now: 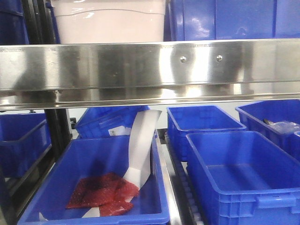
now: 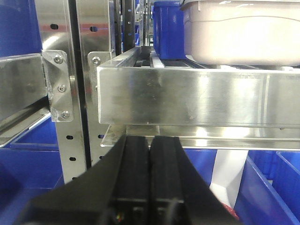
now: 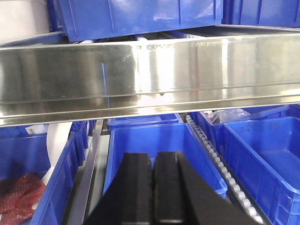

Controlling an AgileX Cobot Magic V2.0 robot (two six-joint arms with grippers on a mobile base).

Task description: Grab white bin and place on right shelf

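the white bin (image 1: 108,21) sits up on the right shelf (image 1: 150,70), resting on the deck just behind the broad shiny front rail, with a blue crate (image 1: 234,18) right beside it on the same level. from the left wrist view the bin (image 2: 243,33) shows at upper right, its pale side and rim above the steel rail (image 2: 197,101), nothing gripping it.

the left gripper (image 2: 150,154) is below that rail, its two black fingers (image 2: 133,168) pressed flat together, no gap, holding nothing. the right gripper (image 3: 153,178) looks the same: black fingers (image 3: 138,187) closed against each other, empty, hanging under the rail (image 3: 150,75) and over a blue crate (image 3: 154,145) on the lower level.

down below in the front view, a lower blue crate (image 1: 93,183) holds red packets (image 1: 103,192) and a white curved strip (image 1: 140,150) leaning up against its far side. to the right, another blue crate (image 1: 243,178) sits with nothing visible inside, and a further one (image 1: 201,124) is behind it. two screws (image 1: 183,59) show on the rail face. neither arm appears in the front view.
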